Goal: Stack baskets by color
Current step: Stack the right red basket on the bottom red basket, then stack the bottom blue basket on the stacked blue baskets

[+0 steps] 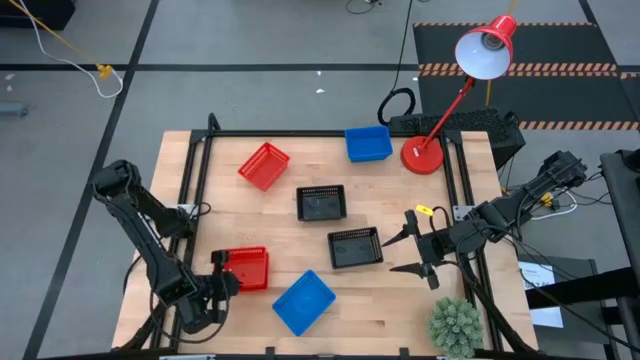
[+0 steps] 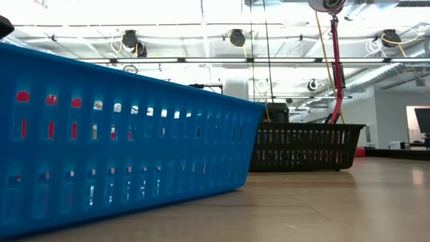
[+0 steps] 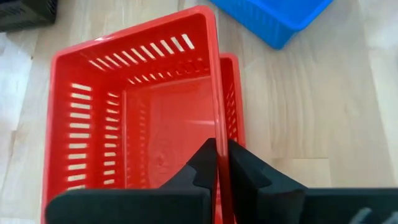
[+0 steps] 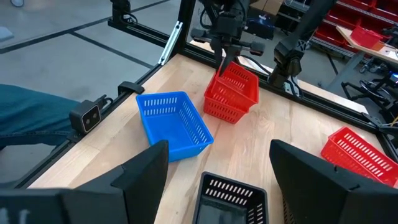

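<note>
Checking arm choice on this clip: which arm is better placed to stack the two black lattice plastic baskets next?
Right. The right gripper hangs open beside the nearer black lattice plastic basket, with the second black basket close by. The left gripper is shut on the wall of the red lattice plastic basket.

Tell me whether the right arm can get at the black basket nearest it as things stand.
Probably yes. The right gripper hangs open just beside the nearer black basket, with only bare table between them. The left gripper is busy across the table, closed on the wall of the red basket.
</note>
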Motion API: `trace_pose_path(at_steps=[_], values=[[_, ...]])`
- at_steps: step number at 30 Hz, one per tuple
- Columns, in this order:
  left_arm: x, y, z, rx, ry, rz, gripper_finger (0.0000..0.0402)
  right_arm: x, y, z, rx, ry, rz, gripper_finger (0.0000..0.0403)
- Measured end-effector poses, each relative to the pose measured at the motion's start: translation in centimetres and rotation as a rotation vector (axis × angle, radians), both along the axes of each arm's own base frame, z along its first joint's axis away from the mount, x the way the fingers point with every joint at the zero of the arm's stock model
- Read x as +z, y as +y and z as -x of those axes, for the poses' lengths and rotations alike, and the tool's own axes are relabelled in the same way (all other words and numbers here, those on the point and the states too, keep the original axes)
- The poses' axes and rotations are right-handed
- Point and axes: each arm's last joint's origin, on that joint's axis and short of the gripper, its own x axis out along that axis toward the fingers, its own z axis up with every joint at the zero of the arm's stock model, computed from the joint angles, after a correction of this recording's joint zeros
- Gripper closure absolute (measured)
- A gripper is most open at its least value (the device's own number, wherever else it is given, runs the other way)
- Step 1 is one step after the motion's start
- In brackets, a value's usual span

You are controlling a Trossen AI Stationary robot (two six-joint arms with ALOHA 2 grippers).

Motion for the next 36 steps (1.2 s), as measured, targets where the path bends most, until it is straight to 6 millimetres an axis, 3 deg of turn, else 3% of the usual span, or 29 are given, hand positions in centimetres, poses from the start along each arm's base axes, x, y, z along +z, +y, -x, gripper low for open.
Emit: trace_pose_path(at_steps=[6,18,27,36], values=[[-0.4,-0.2,-0.1,0.009,0.009,-0.007,0.0358,0.0,0.0,0.0,0.000,0.000,0.000,0.0129],[-0.3,-0.2,0.0,0.017,0.022,0.016,0.0255,0.0,0.0,0.0,0.000,0.000,0.000,0.0129],[0.3,-0.7,-0.8,-0.009,-0.055,0.085,0.0277,0.0,0.0,0.0,0.000,0.000,0.000,0.0129],[2.2,0.5,-4.2,0.076,-0.117,0.112,0.0308,0.0,0.0,0.0,-0.005,0.003,-0.014,0.0129]])
